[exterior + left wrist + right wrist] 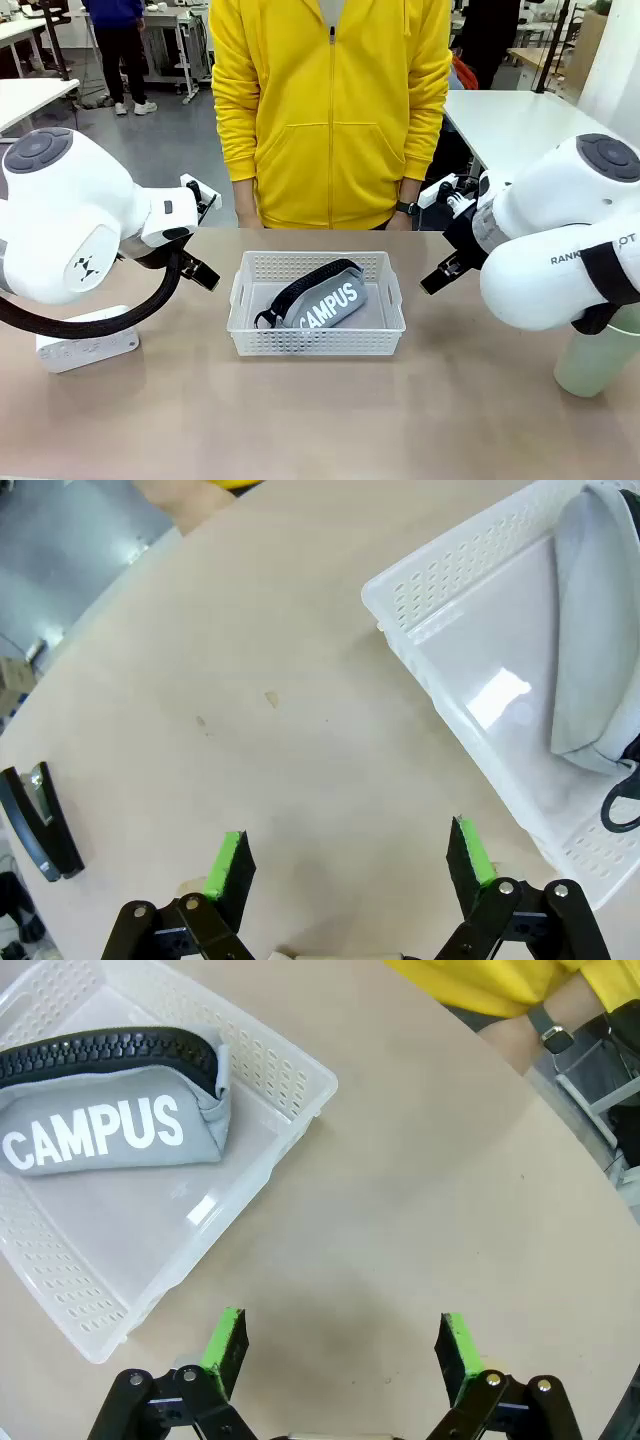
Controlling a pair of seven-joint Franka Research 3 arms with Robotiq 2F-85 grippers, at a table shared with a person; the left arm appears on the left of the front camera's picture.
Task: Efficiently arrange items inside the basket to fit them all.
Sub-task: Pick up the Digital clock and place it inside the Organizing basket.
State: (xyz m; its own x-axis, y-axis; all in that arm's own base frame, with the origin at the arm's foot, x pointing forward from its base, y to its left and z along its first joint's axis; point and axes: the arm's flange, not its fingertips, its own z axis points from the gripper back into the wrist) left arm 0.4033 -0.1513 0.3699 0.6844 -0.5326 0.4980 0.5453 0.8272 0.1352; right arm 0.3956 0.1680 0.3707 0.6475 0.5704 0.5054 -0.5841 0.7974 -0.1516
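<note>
Two white arms flank the white lattice basket (318,343), which sits in the middle of the surface (320,420), its long sides running left to right. Inside it lies the grey "CAMPUS" zip pouch (325,300), set slantwise from the near left corner toward the far right. Its black zipper is turned up and its white lettering faces the near side. The rest of the basket floor around the pouch is bare.

The left fingers (228,865) stand wide apart with nothing between their green pads, hanging over bare surface just left of the basket's short end. In the left wrist view a small dark flat object (40,825) lies on the surface, well apart from the basket. The right fingers (226,1345) are also spread wide and hold nothing. They hang above bare surface just off the basket's right end, whose corner and lattice wall show in the right wrist view.

At the near left a flat white box (90,350) lies on the surface below the left arm, with a black cable looping over it. At the near right a pale green cup (598,370) stands upright, partly hidden behind the right arm. Both are well apart from the basket.

A person in a yellow zip hoodie (330,110) stands at the far edge, arms down, with a dark watch (552,1037) on one wrist.
</note>
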